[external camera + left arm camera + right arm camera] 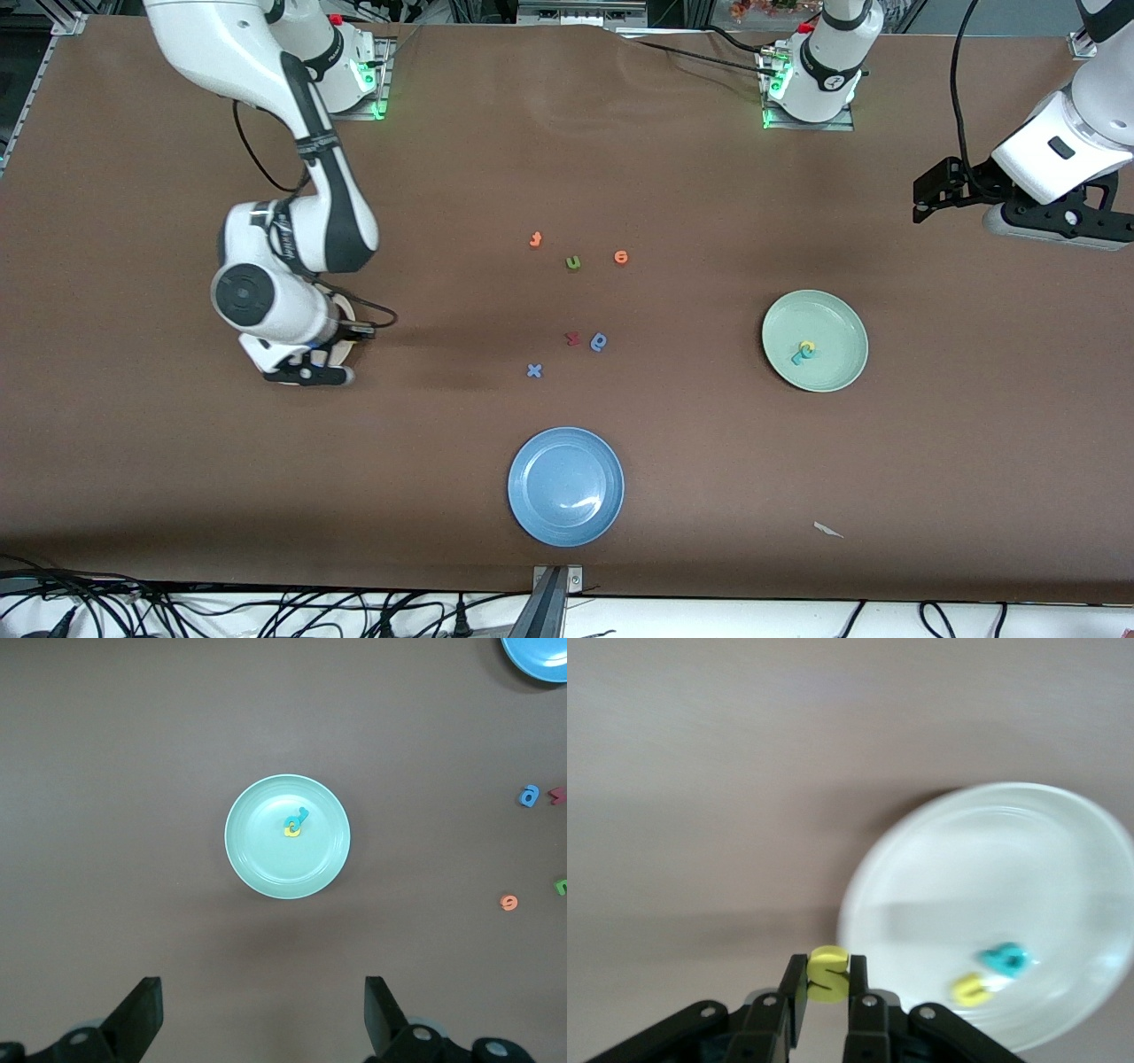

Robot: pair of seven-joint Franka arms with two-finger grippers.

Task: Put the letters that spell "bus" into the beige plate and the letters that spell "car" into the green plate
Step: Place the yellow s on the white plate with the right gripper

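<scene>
- Plates first: in the front view the beige plate [992,912] is almost wholly hidden under the right arm's wrist; the right wrist view shows it in full, with a teal letter [1005,958] and a yellow letter [970,989] lying inside near its rim.
- Right gripper [828,979] is pinched shut on a yellow foam letter [828,973], which looks like the "s", held over the desk [177,487] just beside the beige plate's rim.
- Left gripper [261,1014] waits high over the left arm's end of the desk, jaws spread wide and empty; its wrist view looks straight down on the green plate [257,850].
- Green plate holds a small cluster of teal and yellow letters [803,352] near its middle, touching one another; each letter's shape is too small to tell.
- Loose letters sit mid-desk: an orange one [535,239], the olive-green "u" [572,262], the orange "e" [621,257], a red one [572,338], the blue rounded letter [599,342] and a blue "x" [533,370].
- Blue plate [532,496] lies nearest the front camera, close to the desk edge, with bare desk all round it.
</scene>
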